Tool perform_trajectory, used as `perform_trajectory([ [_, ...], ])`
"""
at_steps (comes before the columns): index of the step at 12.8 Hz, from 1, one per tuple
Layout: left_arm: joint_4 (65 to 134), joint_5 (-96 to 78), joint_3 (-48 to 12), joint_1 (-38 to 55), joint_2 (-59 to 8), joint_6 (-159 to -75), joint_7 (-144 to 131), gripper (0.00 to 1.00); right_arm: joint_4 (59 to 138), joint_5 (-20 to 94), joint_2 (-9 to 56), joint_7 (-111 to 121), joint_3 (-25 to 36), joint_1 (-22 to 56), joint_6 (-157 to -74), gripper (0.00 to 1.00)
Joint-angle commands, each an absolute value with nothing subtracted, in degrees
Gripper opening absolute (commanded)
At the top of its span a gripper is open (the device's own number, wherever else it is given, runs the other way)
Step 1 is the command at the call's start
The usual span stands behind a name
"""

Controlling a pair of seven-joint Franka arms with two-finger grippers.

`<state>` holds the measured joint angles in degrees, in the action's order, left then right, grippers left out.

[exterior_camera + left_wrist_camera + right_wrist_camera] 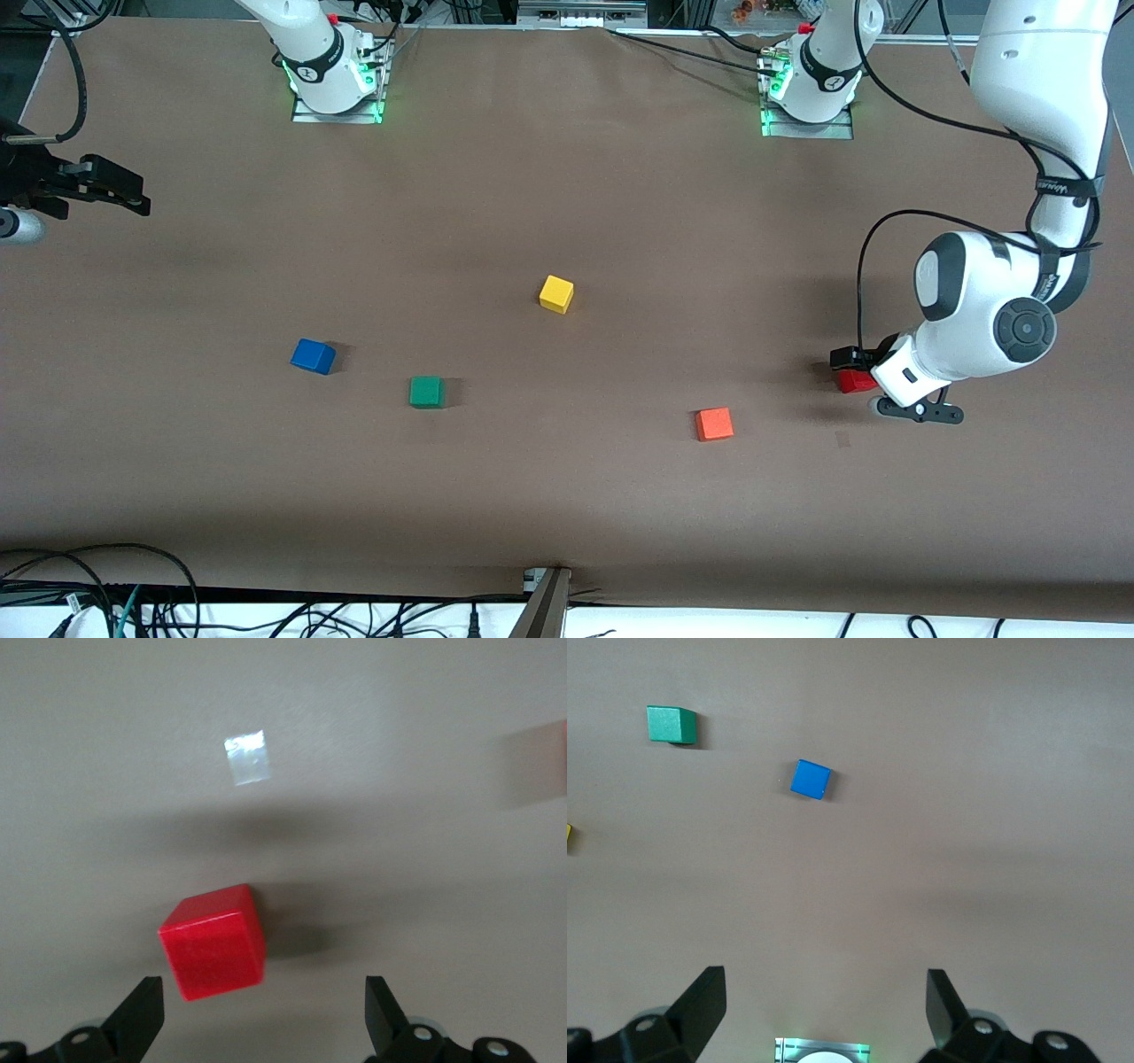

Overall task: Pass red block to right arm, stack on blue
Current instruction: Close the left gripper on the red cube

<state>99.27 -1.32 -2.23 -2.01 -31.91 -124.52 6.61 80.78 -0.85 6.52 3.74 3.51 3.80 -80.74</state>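
You see the whole table (567, 496) from a high front camera facing both bases; the left wrist camera looks down closely on the red block (213, 943), which the front view shares (855, 382). The right wrist camera looks down from higher on the blue cube (810, 779), also in the front view (312, 356).

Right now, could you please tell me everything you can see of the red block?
The red block is a small deep-red matte cube with clean edges. It sits flat on the brown table at the left arm's end, apart from the orange cube. The left hand hangs just over it, fingers open, nothing gripping it.
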Motion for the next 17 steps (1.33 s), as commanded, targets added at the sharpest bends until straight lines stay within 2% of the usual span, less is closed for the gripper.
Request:
perform_trajectory([
  [1,99.93,-1.76,-1.85,-2.90,-32.68,-125.68,9.05,1.00,79.37,-1.05,7.12,3.78,3.25,3.43,-80.42,1.00],
  [8,99.41,-1.58,-1.32,-3.08,-37.35,-131.84,8.35,1.00,79.37,-0.88,7.99,3.52,3.16,3.78,-81.03,1.00],
  [9,99.40,-1.58,-1.32,-3.25,-37.35,-131.84,8.52,0.61,79.45,-1.05,8.35,3.60,2.90,3.95,-81.12,1.00],
  [10,99.32,-1.50,-1.23,-3.25,-37.35,-131.66,8.53,0.32,79.45,-0.97,8.70,3.69,2.81,4.22,-81.12,1.00],
  [11,98.62,-1.49,-0.97,-3.34,-37.35,-131.31,8.96,0.07,79.45,-0.79,8.79,3.60,2.81,4.22,-81.21,1.00],
  [12,98.44,-1.49,-0.97,-3.43,-37.27,-131.05,9.14,0.00,79.45,-0.70,9.49,3.60,2.81,4.22,-81.21,1.00],
  [17,97.39,-1.32,-1.05,-3.25,-34.73,-128.25,17.87,0.00,79.63,0.69,12.74,4.31,2.72,4.39,-81.21,1.00],
])
